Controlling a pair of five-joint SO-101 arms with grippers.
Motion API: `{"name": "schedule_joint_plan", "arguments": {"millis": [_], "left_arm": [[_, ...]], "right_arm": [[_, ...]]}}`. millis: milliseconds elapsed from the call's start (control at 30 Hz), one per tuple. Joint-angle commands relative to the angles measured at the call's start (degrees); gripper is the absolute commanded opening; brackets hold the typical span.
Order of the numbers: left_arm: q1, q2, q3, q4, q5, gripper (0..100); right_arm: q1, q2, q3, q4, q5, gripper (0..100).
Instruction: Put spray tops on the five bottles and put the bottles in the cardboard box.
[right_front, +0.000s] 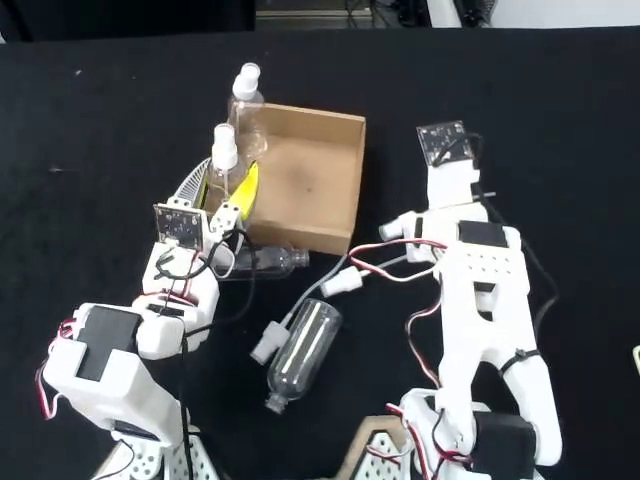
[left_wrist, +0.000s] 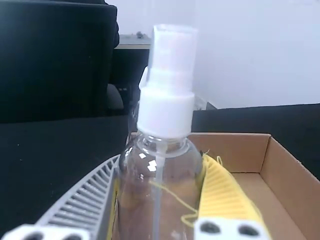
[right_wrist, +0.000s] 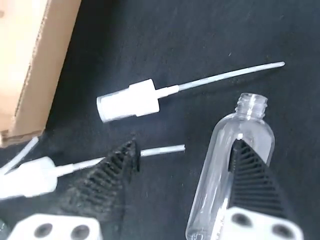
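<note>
On the black table (right_front: 100, 120), the largest thing we see is the open brown cardboard box (right_front: 310, 190). Our left gripper (right_front: 222, 190) is clamped on an upright clear plastic bottle with a white spray top (left_wrist: 161, 150), just inside the box's left wall; we judge letting go of it there comes next. The right gripper (right_wrist: 184, 150) hangs spread and empty over an uncapped clear bottle (right_wrist: 220, 145) and a loose white spray top (right_wrist: 129, 100).
</note>
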Motion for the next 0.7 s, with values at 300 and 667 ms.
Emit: {"name": "schedule_joint_plan", "arguments": {"millis": [300, 667], "left_arm": [[-1.1, -0.9, 2.1, -1.2, -0.4, 3], [-0.7, -0.9, 1.9, -1.2, -0.3, 3]], "right_arm": [[-1.1, 18.6, -27.0, -0.7, -12.7, 21.6], [-6.3, 43.6, -50.7, -0.4, -13.3, 21.1]]}}
